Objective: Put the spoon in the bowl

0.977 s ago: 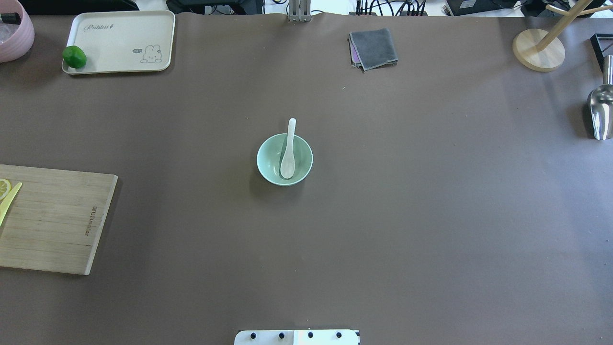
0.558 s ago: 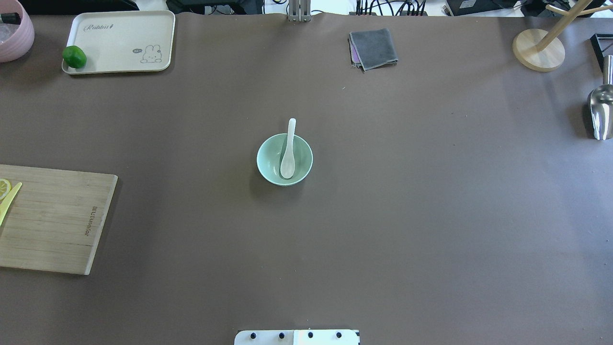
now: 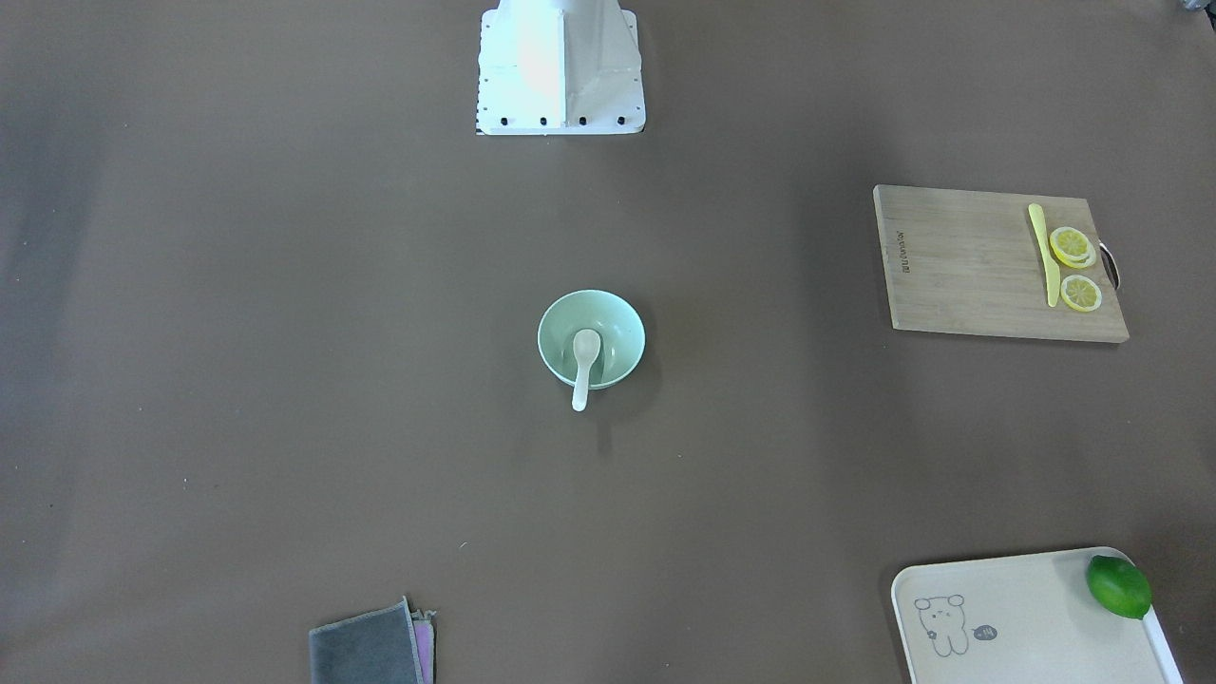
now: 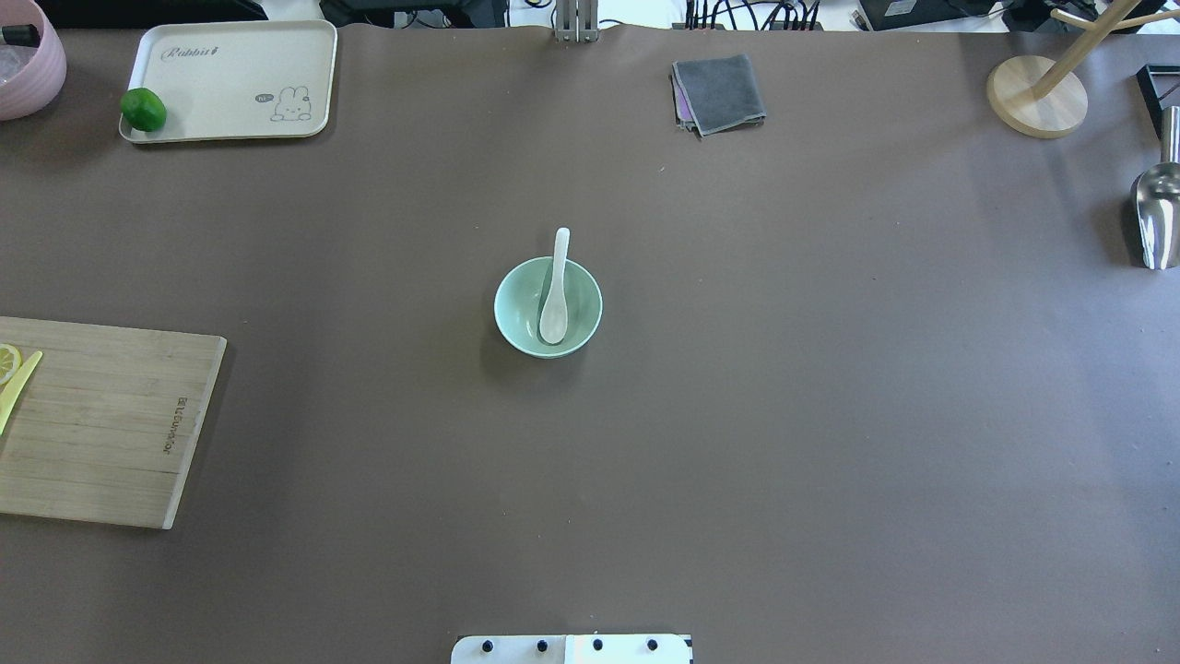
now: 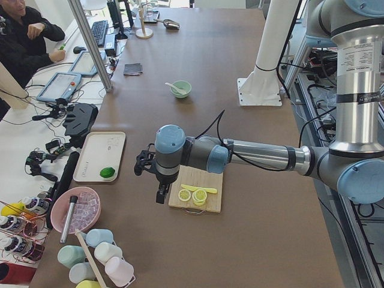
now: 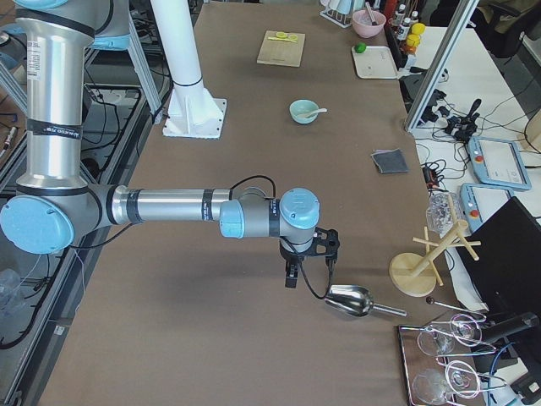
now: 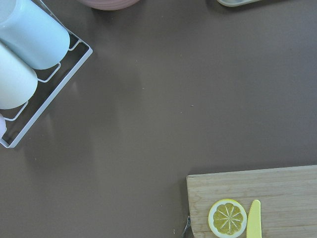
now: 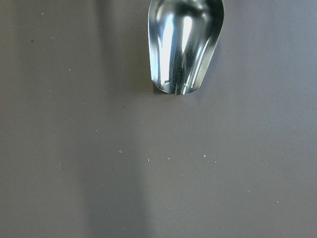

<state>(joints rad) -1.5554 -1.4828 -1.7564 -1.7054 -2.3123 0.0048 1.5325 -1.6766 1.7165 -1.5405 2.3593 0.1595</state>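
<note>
The white spoon (image 4: 554, 295) lies in the mint-green bowl (image 4: 516, 318) at the table's middle, scoop on the bottom, handle resting over the far rim. Both also show in the front view, spoon (image 3: 583, 361) and bowl (image 3: 560, 328). My left gripper (image 5: 159, 191) shows only in the exterior left view, far off by the cutting board; I cannot tell if it is open or shut. My right gripper (image 6: 290, 277) shows only in the exterior right view, by the metal scoop; I cannot tell its state. Neither touches the spoon or bowl.
A wooden cutting board (image 4: 101, 420) with lemon slices and a yellow knife lies at the left. A tray (image 4: 230, 78) with a lime (image 4: 143, 109) is far left. A grey cloth (image 4: 719, 92), a wooden stand (image 4: 1037, 92) and a metal scoop (image 4: 1157, 207) lie to the right.
</note>
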